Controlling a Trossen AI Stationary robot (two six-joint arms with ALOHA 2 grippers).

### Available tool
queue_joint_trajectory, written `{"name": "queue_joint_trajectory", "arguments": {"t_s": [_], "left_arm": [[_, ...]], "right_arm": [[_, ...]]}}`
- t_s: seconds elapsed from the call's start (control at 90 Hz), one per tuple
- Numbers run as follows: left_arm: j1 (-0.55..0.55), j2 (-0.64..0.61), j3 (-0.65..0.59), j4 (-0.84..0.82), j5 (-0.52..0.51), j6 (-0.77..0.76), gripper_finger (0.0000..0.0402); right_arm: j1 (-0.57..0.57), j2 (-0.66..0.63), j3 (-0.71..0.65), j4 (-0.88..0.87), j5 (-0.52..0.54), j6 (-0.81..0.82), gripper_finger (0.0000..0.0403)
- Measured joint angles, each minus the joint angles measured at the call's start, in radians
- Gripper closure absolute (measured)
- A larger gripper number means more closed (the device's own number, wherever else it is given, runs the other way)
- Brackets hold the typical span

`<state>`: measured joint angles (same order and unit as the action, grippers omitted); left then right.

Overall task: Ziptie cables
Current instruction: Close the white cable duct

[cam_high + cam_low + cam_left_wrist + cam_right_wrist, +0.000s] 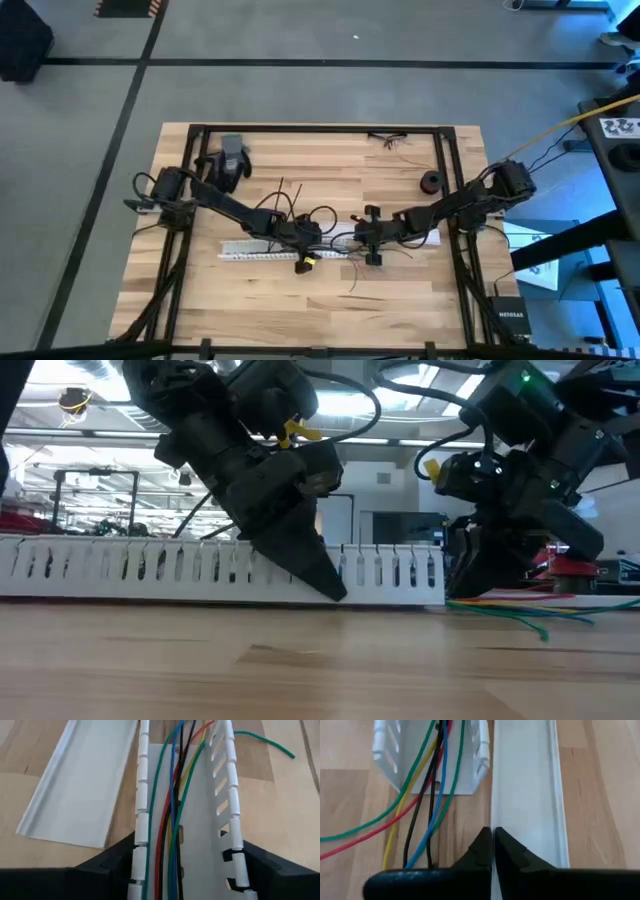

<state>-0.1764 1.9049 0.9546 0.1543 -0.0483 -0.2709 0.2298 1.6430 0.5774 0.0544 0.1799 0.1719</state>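
1. High view, nearest edge at 6 o'clock: the desk (pixel 300 315) is bare wood, with one loose thin strand (pixel 353 281) lying just 6 o'clock of the two tools.
2. At the desk's centre a white slotted duct (pixel 202 825) lies along the 9-to-3 line. The left arm reaches it from 10 o'clock and the right arm from 2 o'clock.
3. The left tool (pixel 183 845) is spread wide and straddles the duct, with one finger at each outer wall. I cannot tell whether the fingers press on the walls.
4. The cables (pixel 172 795), which are green, blue, red, yellow and black, lie bunched along the duct's floor between its walls. In the right wrist view they run out of the duct's open end and fan over the wood toward the right tool. The low view shows them trailing on the desk past that end.
5. The right tool (pixel 493 845) is closed, tips together, right over the edge of the cover (pixel 525 795). I cannot tell whether it pinches that edge.
6. The cover, a flat white strip, lies just beside the duct and parallel to it. A stray green wire (pixel 265 742) rests on the wood on the duct's other side.
7. Farther off, a black roll (pixel 431 182) sits at 1 o'clock of the tools and a grey object (pixel 232 152) at 11 o'clock. A small tangle of wires (pixel 390 138) lies at the far edge, near 12 o'clock.
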Motion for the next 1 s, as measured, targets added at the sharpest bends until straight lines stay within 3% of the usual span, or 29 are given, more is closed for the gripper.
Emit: {"name": "queue_joint_trajectory", "arguments": {"t_s": [0.311, 1.0], "left_arm": [[0.000, -0.035, -0.001, -0.027, 0.002, 0.071, 0.0094], [0.000, -0.200, 0.000, -0.042, -0.155, 0.405, 0.0091]], "right_arm": [[0.000, 0.002, 0.000, 0.006, 0.014, 0.003, 0.0401], [-0.001, 0.003, -0.001, 0.057, 0.022, 0.006, 0.0402]]}}
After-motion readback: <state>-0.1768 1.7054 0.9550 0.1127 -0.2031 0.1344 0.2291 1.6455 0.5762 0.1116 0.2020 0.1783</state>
